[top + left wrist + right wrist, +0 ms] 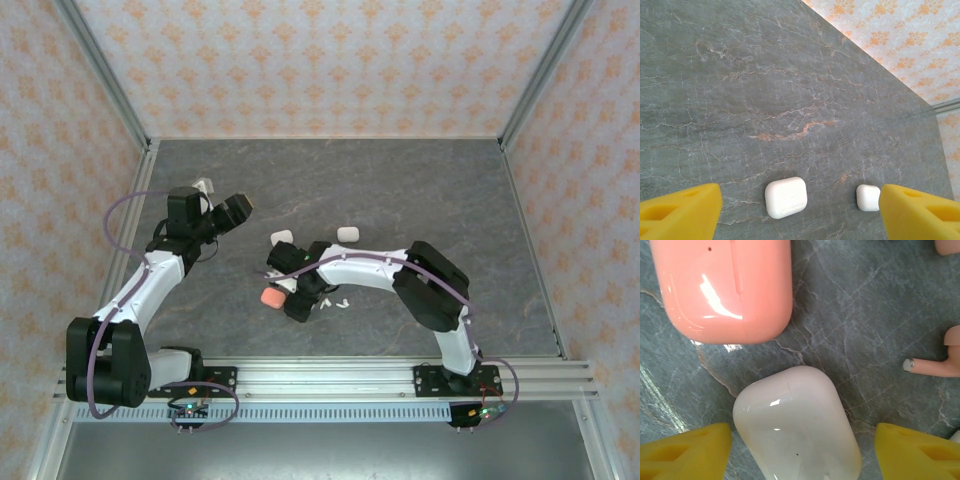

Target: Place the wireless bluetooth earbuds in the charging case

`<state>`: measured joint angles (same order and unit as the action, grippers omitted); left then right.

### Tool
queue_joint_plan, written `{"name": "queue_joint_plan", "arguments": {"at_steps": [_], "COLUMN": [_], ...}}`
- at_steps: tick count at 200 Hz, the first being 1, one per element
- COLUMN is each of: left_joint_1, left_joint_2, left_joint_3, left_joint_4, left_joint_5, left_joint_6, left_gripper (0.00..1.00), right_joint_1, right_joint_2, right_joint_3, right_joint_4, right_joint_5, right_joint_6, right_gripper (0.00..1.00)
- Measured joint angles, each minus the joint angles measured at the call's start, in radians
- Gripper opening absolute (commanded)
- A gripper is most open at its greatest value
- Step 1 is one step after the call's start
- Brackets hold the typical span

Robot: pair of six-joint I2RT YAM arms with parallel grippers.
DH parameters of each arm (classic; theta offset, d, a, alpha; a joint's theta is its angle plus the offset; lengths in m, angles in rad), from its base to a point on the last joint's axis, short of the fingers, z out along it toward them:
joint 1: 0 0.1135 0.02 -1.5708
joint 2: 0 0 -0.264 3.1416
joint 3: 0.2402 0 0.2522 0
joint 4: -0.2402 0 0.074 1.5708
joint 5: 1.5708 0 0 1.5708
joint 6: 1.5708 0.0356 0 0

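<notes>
In the right wrist view a closed white charging case (797, 427) lies on the table between my right gripper's (802, 455) yellow fingers (685, 452), which stand open on either side of it without touching. A closed coral case (722, 287) lies just beyond it. A coral-red earbud (935, 365) lies to the right, and part of another (947, 245) shows at the top right corner. From above, my right gripper (297, 303) is beside the coral case (270, 298), with small white earbuds (335, 300) to its right. My left gripper (235, 208) hovers open with nothing between its fingers.
Two more closed white cases (282, 238) (347, 233) lie mid-table; the left wrist view shows them as a larger case (786, 197) and a smaller case (868, 197) ahead of the open left gripper (800, 215). A white bracket (205, 185) sits on my left arm's wrist.
</notes>
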<state>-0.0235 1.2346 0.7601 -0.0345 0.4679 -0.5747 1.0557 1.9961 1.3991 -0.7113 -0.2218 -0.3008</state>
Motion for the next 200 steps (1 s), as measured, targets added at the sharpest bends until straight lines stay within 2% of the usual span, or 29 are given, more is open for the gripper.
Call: {"name": "queue_joint_plan", "arguments": {"at_steps": [34, 75, 125, 159, 200], "left_joint_1": [0.000, 0.000, 0.000, 0.000, -0.029], "left_joint_2": [0.000, 0.000, -0.021, -0.055, -0.099], "left_joint_3": [-0.001, -0.001, -0.001, -0.001, 0.004], "left_joint_4": [-0.003, -0.009, -0.047, -0.051, -0.024], "left_joint_5": [0.000, 0.000, 0.025, 0.110, 0.298], "left_joint_6": [0.000, 0.001, 0.042, 0.067, 0.082], "left_gripper": [0.82, 0.82, 0.81, 0.80, 0.80], "right_joint_1": [0.011, 0.024, 0.009, -0.059, -0.150], "right_joint_2": [-0.002, -0.023, -0.101, -0.299, -0.640], "right_joint_3": [-0.020, -0.049, -0.129, -0.217, -0.308], "right_joint_4": [0.008, 0.032, 0.061, 0.118, 0.259], "right_joint_5": [0.018, 0.023, 0.073, 0.087, 0.122], "right_joint_6": [-0.015, -0.029, -0.044, -0.056, -0.118], "right_gripper": [0.65, 0.47, 0.44, 0.44, 0.44]}}
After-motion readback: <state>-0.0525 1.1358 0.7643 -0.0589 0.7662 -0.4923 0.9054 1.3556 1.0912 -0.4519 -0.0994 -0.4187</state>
